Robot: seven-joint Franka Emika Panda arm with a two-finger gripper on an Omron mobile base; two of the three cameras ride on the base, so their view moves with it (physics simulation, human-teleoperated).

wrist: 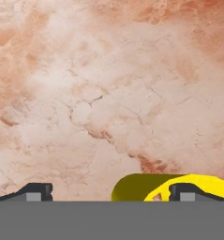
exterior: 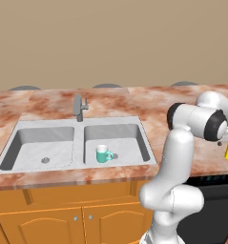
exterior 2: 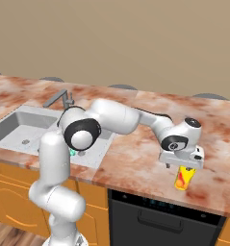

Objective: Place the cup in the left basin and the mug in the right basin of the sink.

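Mug (exterior: 104, 154) already sits in the right basin (exterior: 134, 148). Tool (exterior 2: 182, 165) hangs released just above the cup (exterior 2: 184, 177) on the tabletop (exterior 2: 135, 163) (right of the sink (exterior: 20, 131)), apparently lining up a grasp.

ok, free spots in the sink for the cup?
Left basin is bare apart from its drain. Right basin holds the mug near its front-left corner; its back is free. The cup stands on the counter under the open gripper.
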